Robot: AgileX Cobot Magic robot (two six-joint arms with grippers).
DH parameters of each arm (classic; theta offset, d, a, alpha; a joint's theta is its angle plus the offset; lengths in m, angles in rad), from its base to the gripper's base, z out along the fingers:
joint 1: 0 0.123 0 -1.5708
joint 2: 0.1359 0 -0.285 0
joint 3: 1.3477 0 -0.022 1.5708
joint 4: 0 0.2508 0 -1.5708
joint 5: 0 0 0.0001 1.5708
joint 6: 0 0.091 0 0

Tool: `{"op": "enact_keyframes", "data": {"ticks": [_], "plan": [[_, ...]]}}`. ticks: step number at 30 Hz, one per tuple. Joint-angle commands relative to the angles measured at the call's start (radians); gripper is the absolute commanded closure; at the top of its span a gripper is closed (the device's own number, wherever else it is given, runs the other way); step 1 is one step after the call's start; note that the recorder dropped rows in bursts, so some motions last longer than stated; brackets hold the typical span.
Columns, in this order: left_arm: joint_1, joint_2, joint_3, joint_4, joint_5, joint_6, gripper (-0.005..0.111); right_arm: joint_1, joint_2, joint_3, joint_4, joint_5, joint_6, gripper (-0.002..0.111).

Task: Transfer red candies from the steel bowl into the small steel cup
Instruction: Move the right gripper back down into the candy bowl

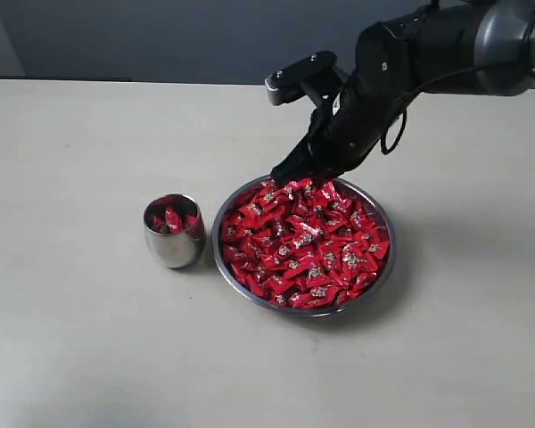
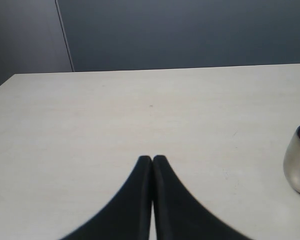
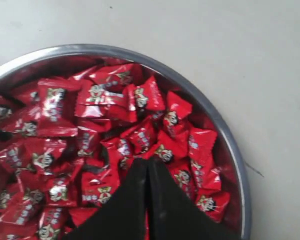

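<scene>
Right gripper (image 1: 292, 173) over the steel bowl (image 3: 115, 49)!
Jaws pinched together on nothing visible, red candies (image 1: 308, 241) heaped underneath; small steel cup (image 1: 173, 239) just beside; left gripper (image 2: 152, 159) closed, empty.

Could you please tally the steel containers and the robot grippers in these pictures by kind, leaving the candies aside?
Steel bowl: 1
Steel cup: 1
Grippers: 2 (left gripper, right gripper)
Total: 4
</scene>
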Motion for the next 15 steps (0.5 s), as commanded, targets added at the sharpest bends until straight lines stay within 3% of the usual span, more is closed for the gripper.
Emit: {"op": "enact_keyframes", "data": {"ticks": [1,15], "plan": [[-0.002,-0.004,0.004,0.001,-0.002,-0.003,0.106,0.014,0.034,-0.024,0.010,0.016,0.017,0.109],[-0.002,-0.004,0.004,0.001,-0.002,-0.003,0.106,0.014,0.162,-0.206,-0.054,0.241,0.138,0.109]]}}
